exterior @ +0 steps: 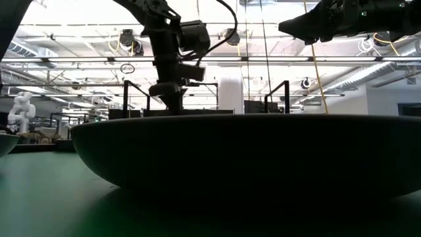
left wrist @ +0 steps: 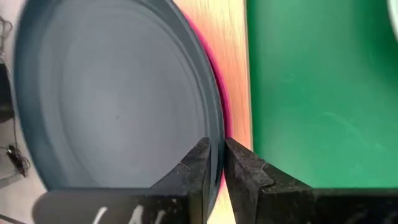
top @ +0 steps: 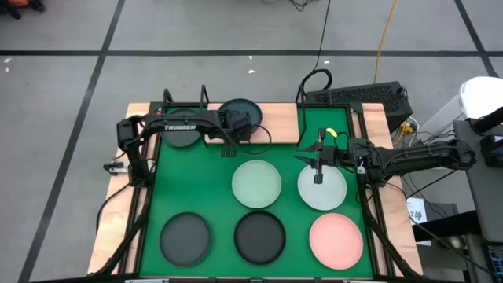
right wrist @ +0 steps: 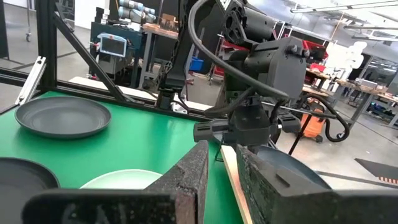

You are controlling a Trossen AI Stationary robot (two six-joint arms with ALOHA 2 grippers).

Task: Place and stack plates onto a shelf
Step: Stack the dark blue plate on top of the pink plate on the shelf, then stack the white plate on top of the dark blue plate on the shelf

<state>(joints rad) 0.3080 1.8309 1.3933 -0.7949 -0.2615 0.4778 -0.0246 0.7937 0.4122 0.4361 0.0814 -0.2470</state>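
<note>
Front row of the green mat (top: 200, 196), nearest the table's front edge: a dark plate (top: 185, 238) is lying at the left, a second dark plate (top: 260, 237) in the middle, and a light pink plate (top: 336, 240) at the right. None is touching another. In the low view one dark plate (exterior: 250, 158) is filling most of the frame.

Middle row: a pale green plate (top: 256, 183) is sitting near the mat's centre, and a whitish plate (top: 322, 189) just to its right.

Right gripper (top: 319, 163): it is hovering over the far edge of the whitish plate, holding nothing. In its own wrist view the two fingers (right wrist: 193, 168) are standing close together with only a narrow gap showing.

Back of the table: the shelf (top: 236, 126), a light-wood board with black wire uprights, is running along the far edge of the mat. A dark plate (top: 182, 134) is resting on the mat left of the board, largely under the left arm.

Left gripper (top: 232, 130): it is pinching the near rim of another dark plate (top: 241, 112) over the shelf's middle. In the left wrist view the fingers (left wrist: 199, 165) are pressing on that rim from both sides, and a thin magenta edge (left wrist: 219, 106) is showing just beneath this plate (left wrist: 118, 99), against the wood. Whether the held plate is touching the magenta one cannot be told.
</note>
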